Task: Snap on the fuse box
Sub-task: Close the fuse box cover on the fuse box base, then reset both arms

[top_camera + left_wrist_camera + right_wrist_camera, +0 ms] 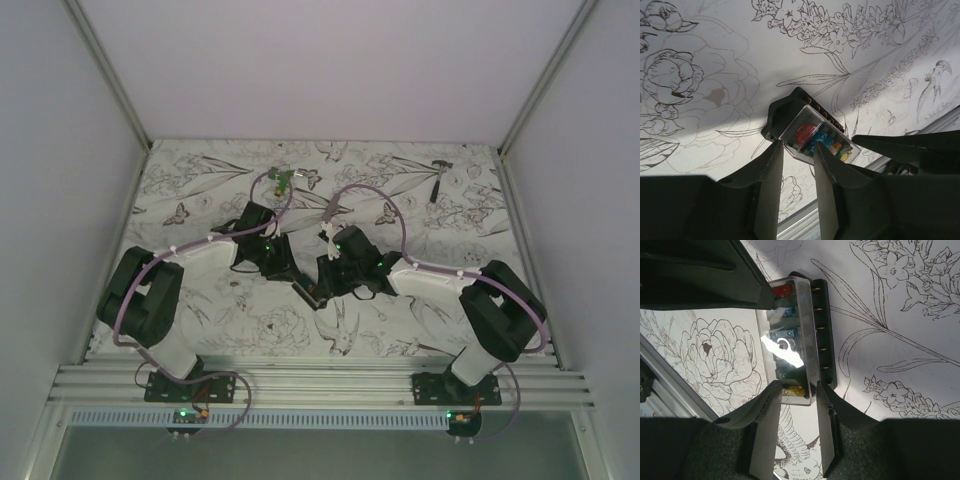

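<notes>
1. Black left end effector sits left of centre over the floral-print table. Its fingers stand apart on either side of one short end of the fuse box. Cannot tell if they press on it or stop just short.
2. Green piece lies toward the far edge, well apart from the box.
3. Fuse box is near the table's middle, between the two end effectors. It has a black base and a clear lid over red, blue, green and yellow fuses, with brass terminals along one long side. Cannot tell if it rests on the table or is lifted.
4. Right end effector is at the opposite short end, one finger against each side, clamped on the box.
5. Grey tool lies far right near the far edge, well apart from everything else.
</notes>
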You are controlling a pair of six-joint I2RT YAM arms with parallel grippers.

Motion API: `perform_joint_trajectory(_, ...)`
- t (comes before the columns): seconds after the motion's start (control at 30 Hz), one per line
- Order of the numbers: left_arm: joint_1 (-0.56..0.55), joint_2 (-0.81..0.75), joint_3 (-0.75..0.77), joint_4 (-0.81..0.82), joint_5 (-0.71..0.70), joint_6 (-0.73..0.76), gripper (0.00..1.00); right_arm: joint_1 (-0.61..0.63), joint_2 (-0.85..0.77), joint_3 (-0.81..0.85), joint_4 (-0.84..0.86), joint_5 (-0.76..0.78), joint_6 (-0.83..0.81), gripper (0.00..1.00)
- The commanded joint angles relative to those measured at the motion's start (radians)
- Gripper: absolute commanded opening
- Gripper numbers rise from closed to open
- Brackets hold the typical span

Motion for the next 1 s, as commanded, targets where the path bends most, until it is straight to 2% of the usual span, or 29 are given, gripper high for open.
perform_joint_trajectory(0.0, -0.019, 0.043, -0.101, -0.039, -0.027, -0.017, 0.29, -0.003, -0.012, -0.019, -0.043, 0.054, -0.023, 0.38)
perform_joint_trajectory(0.23, -0.047, -0.029, -0.106, -0.021, -0.019, -0.039, 0.34, -0.022, -0.153, -0.042, -0.077, 0.178, -0.057, 0.41)
perform_joint_trajectory(0.47, -0.045, -0.127, -0.077, -0.034, -0.063, -0.035, 0.52, -0.110, -0.302, -0.075, -0.131, 0.336, -0.089, 0.51)
perform_joint_trajectory(0.63, -0.007, -0.217, -0.072, -0.090, -0.173, 0.011, 0.64, -0.234, -0.419, -0.136, -0.105, 0.563, -0.129, 0.64)
perform_joint_trajectory(0.7, 0.046, -0.261, -0.084, -0.098, -0.208, 0.022, 0.70, -0.296, -0.460, -0.167, -0.054, 0.660, -0.136, 0.70)
perform_joint_trajectory(0.77, 0.128, -0.310, -0.106, -0.101, -0.273, 0.024, 0.80, -0.361, -0.504, -0.219, 0.037, 0.746, -0.159, 0.78)
perform_joint_trajectory(0.87, 0.224, -0.398, -0.135, -0.100, -0.372, 0.045, 0.89, -0.468, -0.551, -0.310, 0.218, 0.829, -0.169, 0.97)
perform_joint_trajectory(0.97, 0.279, -0.461, -0.160, -0.083, -0.530, 0.088, 0.98, -0.567, -0.532, -0.428, 0.444, 0.826, -0.188, 0.99)
